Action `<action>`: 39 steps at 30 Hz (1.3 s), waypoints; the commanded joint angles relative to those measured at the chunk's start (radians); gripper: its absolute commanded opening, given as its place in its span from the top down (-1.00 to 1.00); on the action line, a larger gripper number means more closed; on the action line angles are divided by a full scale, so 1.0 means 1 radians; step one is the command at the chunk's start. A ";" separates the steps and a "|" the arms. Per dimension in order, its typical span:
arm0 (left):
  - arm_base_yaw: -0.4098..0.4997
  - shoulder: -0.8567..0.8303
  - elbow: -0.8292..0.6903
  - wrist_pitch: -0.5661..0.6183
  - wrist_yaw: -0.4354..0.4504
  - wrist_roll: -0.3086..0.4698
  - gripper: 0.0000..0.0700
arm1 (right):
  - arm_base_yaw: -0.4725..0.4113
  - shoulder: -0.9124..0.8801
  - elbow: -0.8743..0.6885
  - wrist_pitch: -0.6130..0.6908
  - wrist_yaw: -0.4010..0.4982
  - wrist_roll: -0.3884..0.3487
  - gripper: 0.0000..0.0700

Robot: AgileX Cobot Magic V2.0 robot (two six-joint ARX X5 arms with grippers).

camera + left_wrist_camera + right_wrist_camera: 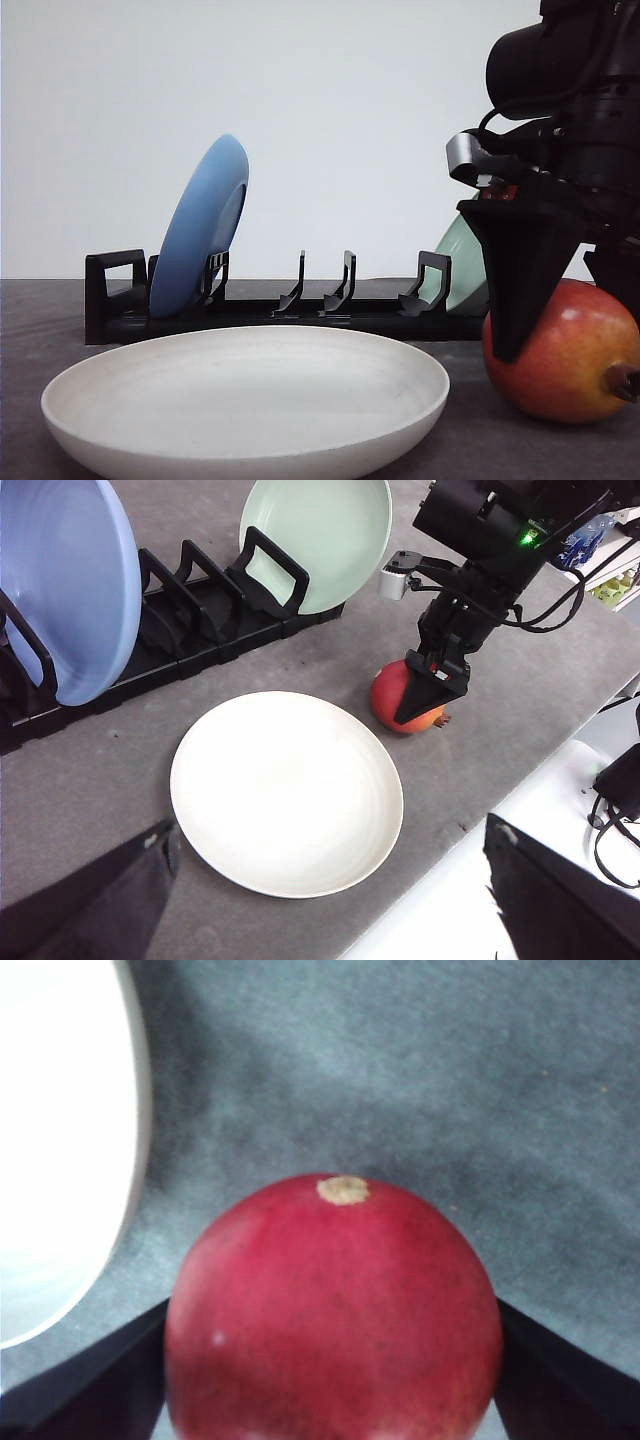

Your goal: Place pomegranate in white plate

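Beside the white plate, on the grey table, sits the pomegranate, bracketed by the right gripper, whose fingers flank the fruit; firm contact I cannot tell. This straddle likely readies a lift. The left gripper hangs spread and empty above the plate.

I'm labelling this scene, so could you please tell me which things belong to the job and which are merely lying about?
Part of the job:
- round red pomegranate
- cream shallow round plate
- right claw, straddling the fruit

Lying about:
- blue plate
- pale green plate
- black slotted dish rack
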 commanded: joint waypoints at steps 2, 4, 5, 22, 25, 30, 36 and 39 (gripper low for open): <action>-0.017 0.003 0.006 0.011 -0.002 -0.005 -0.69 | 0.007 0.014 0.024 0.001 0.001 0.024 -0.27; -0.017 0.003 0.006 0.011 -0.002 -0.005 -0.69 | 0.009 0.015 0.045 -0.012 0.000 0.035 -0.28; -0.017 0.003 0.006 0.011 -0.002 -0.005 -0.69 | 0.016 0.015 0.060 -0.020 -0.003 0.042 -0.28; -0.017 0.003 0.006 0.011 -0.002 -0.015 -0.69 | 0.349 0.269 0.350 0.018 0.001 0.134 -0.28; -0.017 0.003 0.006 0.011 -0.002 -0.020 -0.69 | 0.374 0.321 0.381 0.027 0.001 0.134 -0.28; -0.017 0.003 0.006 0.010 -0.002 -0.023 -0.69 | 0.400 0.359 0.388 0.058 0.001 0.137 -0.28; -0.017 0.003 0.006 0.010 -0.002 -0.024 -0.69 | 0.405 0.359 0.388 0.063 0.000 0.133 -0.69; -0.017 0.003 0.006 0.010 -0.002 -0.024 -0.69 | 0.404 0.359 0.388 0.063 0.000 0.133 -0.96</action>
